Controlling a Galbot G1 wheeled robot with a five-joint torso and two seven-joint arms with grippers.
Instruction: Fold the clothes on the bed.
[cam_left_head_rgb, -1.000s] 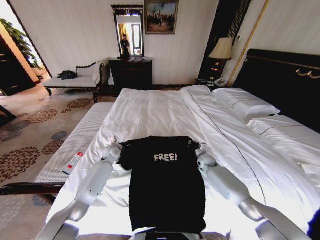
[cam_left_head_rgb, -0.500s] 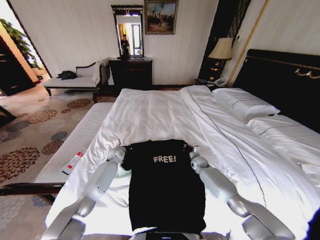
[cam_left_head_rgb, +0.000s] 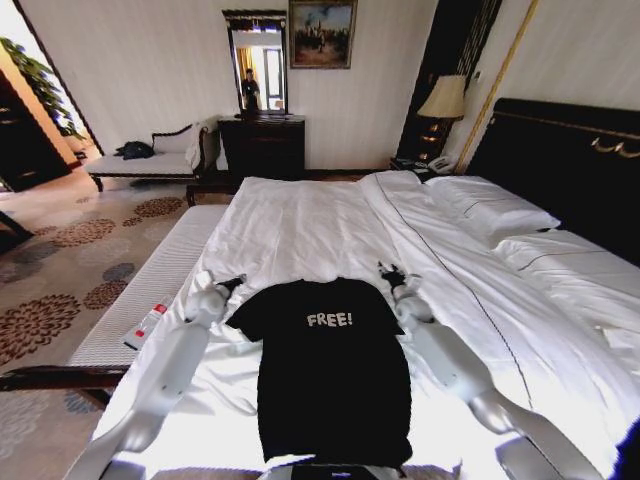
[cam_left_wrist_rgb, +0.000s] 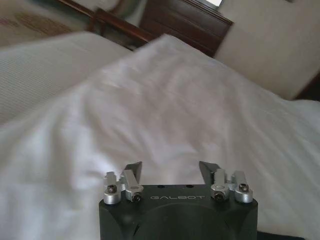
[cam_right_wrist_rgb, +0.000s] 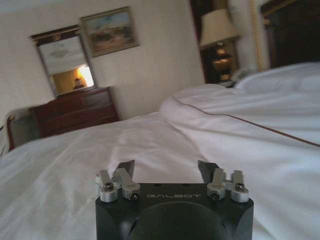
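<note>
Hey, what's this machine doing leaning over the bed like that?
It is working on a black T-shirt with white "FREE!" lettering, spread flat, chest up, on the white bed. Its two arms reach out along either side of the shirt. The left tool sits by one sleeve and the right tool by the other, both open and holding nothing. No fold has been made yet.

A black T-shirt (cam_left_head_rgb: 330, 365) lies flat on the near part of a white bed (cam_left_head_rgb: 300, 230). The left gripper (cam_left_head_rgb: 232, 285) and right gripper (cam_left_head_rgb: 390, 272), both spread open and holding nothing, sit just beside its shoulders. Beyond them, smooth sheet stretches unobstructed toward the far edge. Pillows (cam_left_head_rgb: 490, 212) crowd the far right, backed by a dark headboard (cam_left_head_rgb: 570, 170). A cushioned bench (cam_left_head_rgb: 150, 290) borders the left.
</note>
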